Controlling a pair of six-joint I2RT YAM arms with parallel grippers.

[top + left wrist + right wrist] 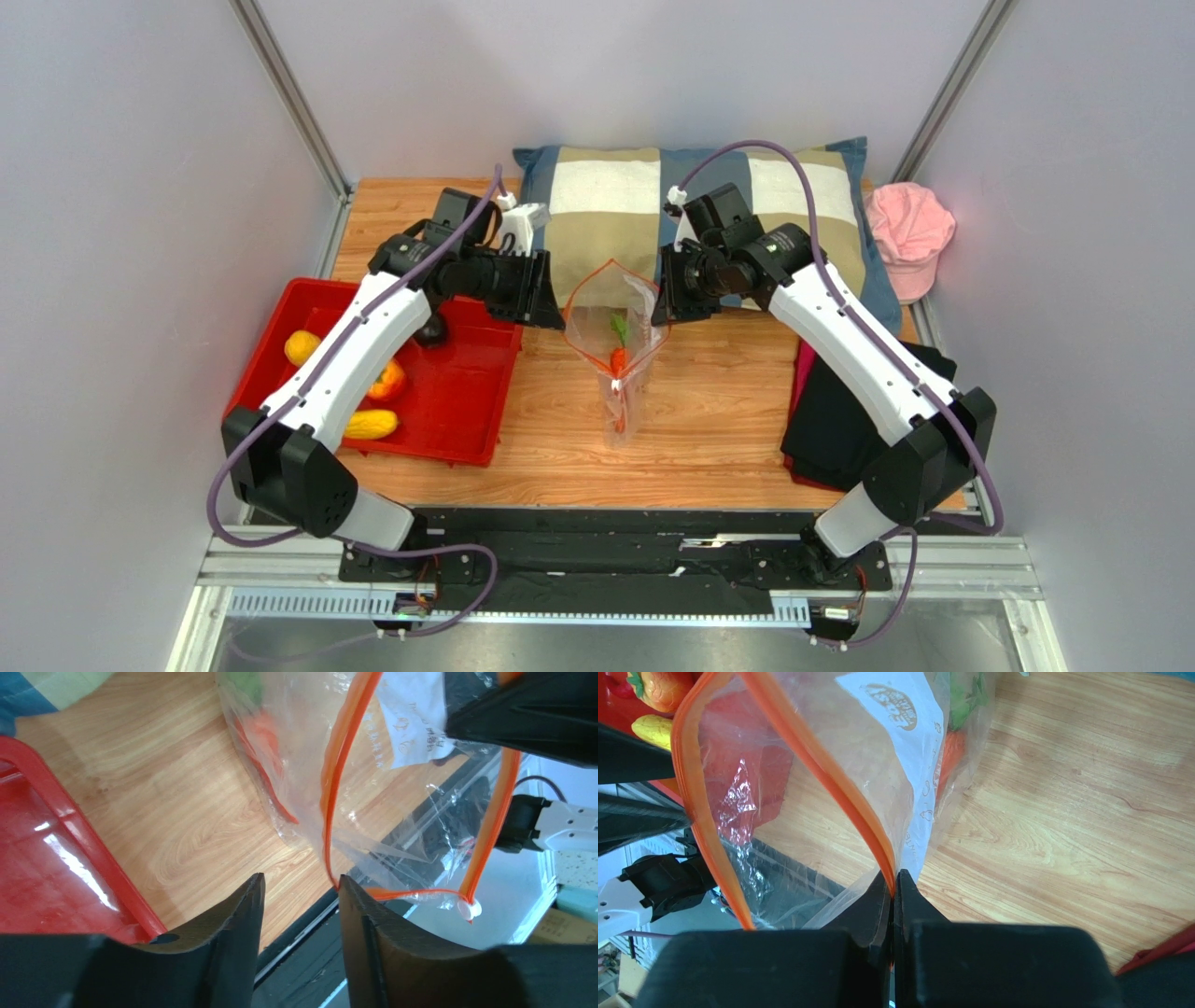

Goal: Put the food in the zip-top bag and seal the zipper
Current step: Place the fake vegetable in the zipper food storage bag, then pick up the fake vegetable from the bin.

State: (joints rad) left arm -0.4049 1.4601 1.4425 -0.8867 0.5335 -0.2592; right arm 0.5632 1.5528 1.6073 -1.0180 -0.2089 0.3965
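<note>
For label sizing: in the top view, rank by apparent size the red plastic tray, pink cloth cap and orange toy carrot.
Largest: red plastic tray
Then: pink cloth cap
Smallest: orange toy carrot, inside the clear bag

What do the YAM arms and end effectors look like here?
Left arm and right arm match: white link shells, black joints, a lavender cable looped along each. Left end effector and right end effector: matte black wedge-shaped fingers. No markings visible.

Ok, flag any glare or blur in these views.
Top external: even light, sharp. Left wrist: white glare streaks on the shiny red plastic tray; orange toy carrot blurred. Right wrist: sparkle on the clear crinkly plastic bag.
</note>
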